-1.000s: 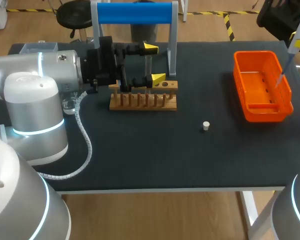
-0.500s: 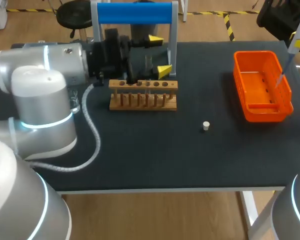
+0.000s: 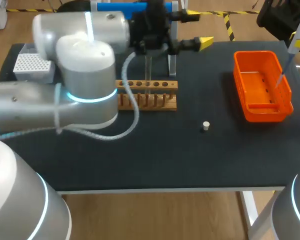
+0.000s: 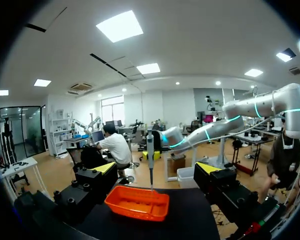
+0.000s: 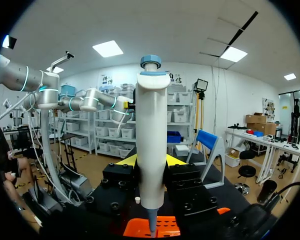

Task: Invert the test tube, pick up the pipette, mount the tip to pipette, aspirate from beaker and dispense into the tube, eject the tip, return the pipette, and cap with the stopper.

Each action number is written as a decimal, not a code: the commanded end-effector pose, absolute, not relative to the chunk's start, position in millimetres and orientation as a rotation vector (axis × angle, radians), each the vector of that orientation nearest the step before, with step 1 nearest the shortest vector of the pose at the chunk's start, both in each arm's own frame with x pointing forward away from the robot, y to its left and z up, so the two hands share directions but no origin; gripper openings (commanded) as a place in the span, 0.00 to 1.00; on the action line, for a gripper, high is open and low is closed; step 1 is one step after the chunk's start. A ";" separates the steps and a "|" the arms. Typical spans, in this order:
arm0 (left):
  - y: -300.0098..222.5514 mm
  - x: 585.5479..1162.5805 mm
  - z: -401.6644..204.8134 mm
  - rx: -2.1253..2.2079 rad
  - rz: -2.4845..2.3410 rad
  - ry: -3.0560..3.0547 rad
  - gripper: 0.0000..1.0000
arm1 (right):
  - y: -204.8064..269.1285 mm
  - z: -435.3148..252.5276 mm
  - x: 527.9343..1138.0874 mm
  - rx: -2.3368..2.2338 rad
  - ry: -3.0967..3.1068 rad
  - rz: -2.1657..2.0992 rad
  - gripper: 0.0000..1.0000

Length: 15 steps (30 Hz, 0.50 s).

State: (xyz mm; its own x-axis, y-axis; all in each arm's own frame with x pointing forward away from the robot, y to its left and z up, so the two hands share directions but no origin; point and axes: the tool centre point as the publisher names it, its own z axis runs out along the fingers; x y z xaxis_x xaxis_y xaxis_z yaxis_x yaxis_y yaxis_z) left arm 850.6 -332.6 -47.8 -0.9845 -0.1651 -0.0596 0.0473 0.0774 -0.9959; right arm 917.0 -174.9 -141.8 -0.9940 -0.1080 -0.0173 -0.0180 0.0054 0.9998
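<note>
Orange bin (image 3: 268, 113): at the table's right side, well apart from the wooden rack (image 3: 147, 85), open side up.
Pipette (image 3: 297, 32): held in the right gripper (image 5: 151, 161), fingers closed on its body from two sides. Long axis near upright, thin point down, over the bin's inside and not touching it.
Left gripper (image 3: 199, 30): high behind the rack, fingers spread wide, nothing between them.
Test tube (image 3: 149, 67): appears to stand upright in the rack.
Stopper (image 3: 206, 125): white, loose on the table between rack and bin.
Step judged: ejecting the tip, which should drop straight into the bin.
</note>
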 end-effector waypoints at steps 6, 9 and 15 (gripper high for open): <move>-428.0 880.8 -50.4 -0.106 -1.996 2.238 1.00 | -176.4 -141.4 918.0 0.142 -2.180 -2.164 0.00; -428.0 880.8 -50.4 -0.106 -1.996 2.238 0.00 | -176.4 -141.4 918.0 0.142 -2.180 -2.164 0.00; -428.0 880.8 -50.4 -0.106 -1.996 2.238 0.00 | -176.4 -141.4 918.0 0.142 -2.180 -2.164 0.00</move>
State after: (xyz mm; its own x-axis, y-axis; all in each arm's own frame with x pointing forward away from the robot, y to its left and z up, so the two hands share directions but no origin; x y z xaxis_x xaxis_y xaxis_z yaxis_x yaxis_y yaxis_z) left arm 879.3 -414.8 -47.0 -0.9889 -0.1375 -0.0566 0.0392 0.1258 -0.9913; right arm 917.0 -174.9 -141.8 -0.9940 -0.1079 -0.0173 -0.0180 0.0055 0.9998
